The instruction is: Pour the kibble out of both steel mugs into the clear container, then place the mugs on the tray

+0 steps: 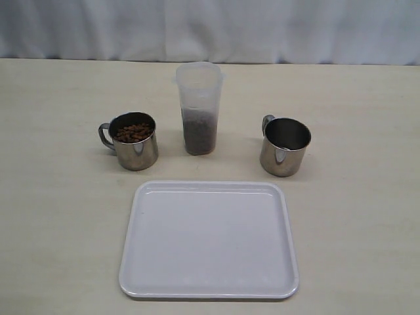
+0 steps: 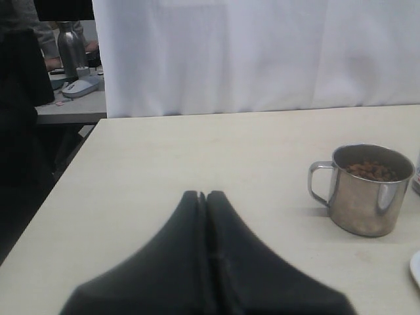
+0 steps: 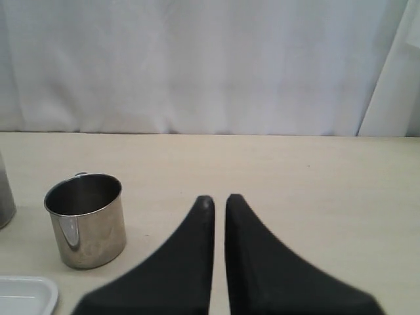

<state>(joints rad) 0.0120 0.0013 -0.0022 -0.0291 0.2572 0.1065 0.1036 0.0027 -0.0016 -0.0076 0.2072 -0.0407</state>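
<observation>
One steel mug (image 1: pixel 134 139) stands left of the clear container (image 1: pixel 199 108) and holds brown kibble (image 1: pixel 133 132). The container has kibble in its lower part. A second steel mug (image 1: pixel 285 146) stands to the container's right and looks empty inside. The white tray (image 1: pixel 209 239) lies in front of them with nothing on it. Neither gripper shows in the exterior view. My left gripper (image 2: pixel 203 195) is shut and empty, off to the handle side of the filled mug (image 2: pixel 367 190). My right gripper (image 3: pixel 215 199) is shut with only a thin slit between its fingers, beside the empty mug (image 3: pixel 87 220).
A white curtain (image 1: pixel 210 29) hangs along the table's far edge. In the left wrist view the table's side edge (image 2: pixel 59 197) drops off, with a dark figure and a cluttered desk (image 2: pixel 72 98) beyond it.
</observation>
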